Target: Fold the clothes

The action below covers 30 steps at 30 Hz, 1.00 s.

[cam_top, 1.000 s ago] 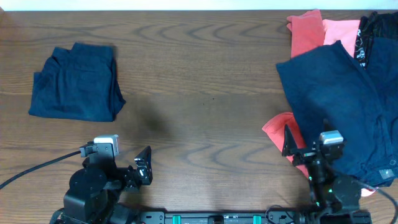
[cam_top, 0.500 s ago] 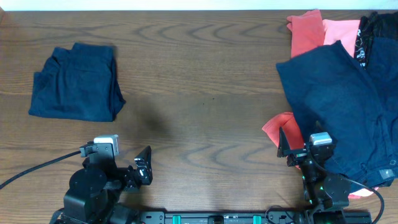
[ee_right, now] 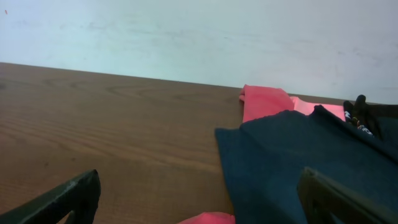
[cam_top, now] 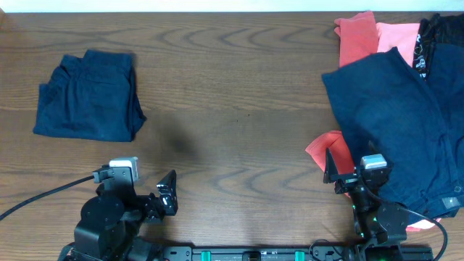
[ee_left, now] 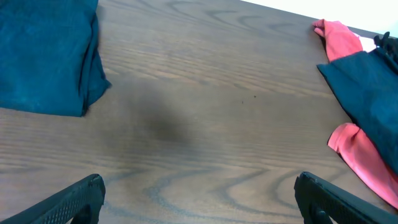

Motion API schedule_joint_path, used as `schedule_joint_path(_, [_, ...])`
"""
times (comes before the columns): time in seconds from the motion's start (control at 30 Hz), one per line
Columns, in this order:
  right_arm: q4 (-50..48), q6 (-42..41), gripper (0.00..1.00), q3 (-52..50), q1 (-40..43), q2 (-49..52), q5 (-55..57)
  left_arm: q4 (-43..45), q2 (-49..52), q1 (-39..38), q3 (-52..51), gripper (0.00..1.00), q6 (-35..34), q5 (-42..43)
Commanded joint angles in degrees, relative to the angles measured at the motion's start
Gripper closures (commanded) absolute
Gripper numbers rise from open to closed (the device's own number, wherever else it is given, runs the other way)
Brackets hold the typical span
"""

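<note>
A folded dark navy garment (cam_top: 88,96) lies at the far left; it also shows in the left wrist view (ee_left: 43,56). At the right a large dark navy garment (cam_top: 395,123) lies spread over coral-red ones (cam_top: 359,38), with a coral-red edge (cam_top: 322,151) sticking out at its near left. A black garment with white print (cam_top: 435,40) lies at the far right corner. My left gripper (cam_top: 168,194) is open and empty near the front edge. My right gripper (cam_top: 341,170) is open and empty, over the coral-red edge beside the navy garment (ee_right: 292,168).
The wooden table (cam_top: 232,109) runs between the folded garment and the pile. A cable (cam_top: 43,197) trails from the left arm toward the front left. A pale wall (ee_right: 199,37) stands behind the table's far edge.
My right arm drew back toward the front edge and a little left between one second and half a second ago. Since then nothing has moved. The left arm stayed still.
</note>
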<state>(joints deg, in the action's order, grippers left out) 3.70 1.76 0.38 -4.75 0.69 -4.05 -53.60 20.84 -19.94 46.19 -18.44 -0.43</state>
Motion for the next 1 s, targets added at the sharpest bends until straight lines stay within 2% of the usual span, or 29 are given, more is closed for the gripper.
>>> schedule_joint_path(0.0, [0.31, 0.66, 0.01, -0.07, -0.79, -0.31, 0.44, 0.04, -0.13, -0.17, -0.15, 0.02, -0.72, -0.7])
schedule_joint_path(0.17, [0.31, 0.66, 0.01, -0.07, -0.79, -0.31, 0.46, -0.72, -0.13, 0.33, -0.15, 0.02, 0.48, -0.76])
schedule_joint_path(0.27, [0.31, 0.66, 0.01, -0.07, -0.79, -0.31, 0.44, -2.93, -0.26, 4.9, -0.96, 0.02, 5.49, -0.94])
schedule_joint_path(0.37, [0.31, 0.66, 0.01, -0.07, -0.79, -0.31, 0.44, -1.14, -1.6, 9.94, -4.96, 0.02, 7.78, -0.94])
schedule_joint_path(0.43, [0.31, 0.66, 0.01, -0.07, -0.79, -0.31, 0.46, 2.91, -3.98, 12.26, -9.7, 0.02, 9.4, -0.92])
schedule_joint_path(0.7, [0.31, 0.66, 0.01, -0.07, -0.79, -0.31, 0.44, 30.38, -16.94, 17.9, -33.99, 0.02, 9.86, -0.2])
schedule_joint_path(0.9, [0.31, 0.66, 0.01, -0.07, -0.79, -0.31, 0.44, 49.31, -20.39, 17.9, -45.83, 0.02, 9.86, -0.24])
schedule_joint_path(0.97, [0.31, 0.66, 0.01, -0.07, -0.79, -0.31, 0.46, 49.96, -20.65, 17.97, -45.94, 0.02, 9.84, -0.28])
